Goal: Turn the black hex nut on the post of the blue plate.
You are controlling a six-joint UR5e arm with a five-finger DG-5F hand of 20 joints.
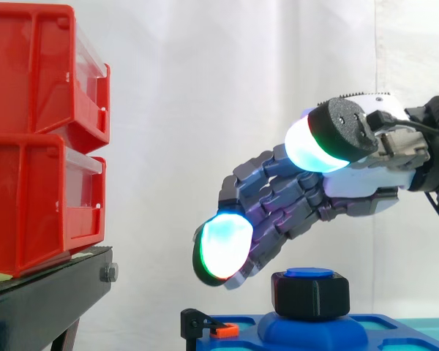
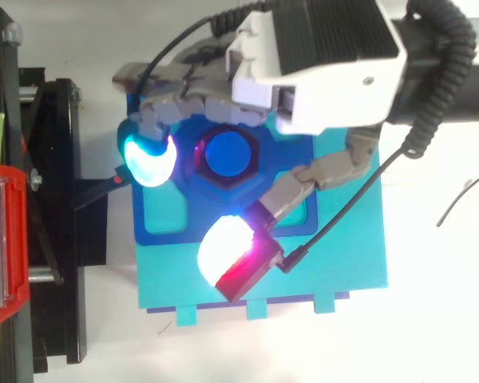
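The black hex nut point(image 1: 309, 294) sits on the blue post point(image 2: 226, 153) of the blue plate point(image 1: 395, 333), low in the side view. My hand point(image 1: 351, 183) hovers just above it, coming in from the right with the fingers gently curved and spread. One cyan-glowing fingertip point(image 1: 223, 247) hangs left of the nut, a small gap away. The thumb pad point(image 1: 314, 142) is raised well above the nut. In the top view the hand point(image 2: 327, 64) covers the plate's far side; the finger pad point(image 2: 149, 158) and the thumb pad point(image 2: 227, 251) flank the nut point(image 2: 195, 172) without holding it.
Two stacked red bins point(image 1: 36, 139) stand on a black stand point(image 1: 44, 300) at the left. The blue plate rests on a larger teal base point(image 2: 335, 255). A small black bracket with an orange clip point(image 1: 225, 330) sits at the plate's left edge.
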